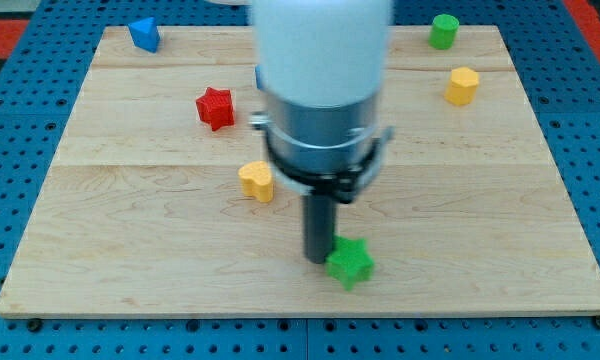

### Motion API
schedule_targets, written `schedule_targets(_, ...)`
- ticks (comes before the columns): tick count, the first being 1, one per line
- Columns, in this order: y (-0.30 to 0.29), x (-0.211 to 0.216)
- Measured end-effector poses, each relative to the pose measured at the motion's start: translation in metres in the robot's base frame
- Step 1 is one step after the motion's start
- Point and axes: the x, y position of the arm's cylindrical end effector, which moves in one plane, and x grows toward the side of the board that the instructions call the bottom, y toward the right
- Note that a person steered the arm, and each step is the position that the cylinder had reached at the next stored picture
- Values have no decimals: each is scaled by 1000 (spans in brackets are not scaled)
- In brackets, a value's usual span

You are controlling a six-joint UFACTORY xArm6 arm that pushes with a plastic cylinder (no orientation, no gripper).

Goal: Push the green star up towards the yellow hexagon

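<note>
Arm: fat white cylindrical housing up top, blurred, fills the view's upper middle. Below it a grey metallic collar, then a dark ring clamp with small tabs sticking out on both sides, possibly screw lugs, too soft to confirm. From there a straight dark rod, narrower than the collar, down to my tip.

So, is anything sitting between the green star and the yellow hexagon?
No block visibly does. My tip touches the green star on its left; the yellow hexagon lies up and right, though the arm hides some board.
</note>
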Motion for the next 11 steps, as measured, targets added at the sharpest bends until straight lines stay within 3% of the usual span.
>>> schedule_targets(2, -29, 55)
schedule_targets(5, 62, 21)
schedule_targets(7, 65, -56)
schedule_targets(8, 70, -133)
schedule_targets(9, 76, -162)
schedule_targets(10, 165, -182)
schedule_targets(11, 183, -195)
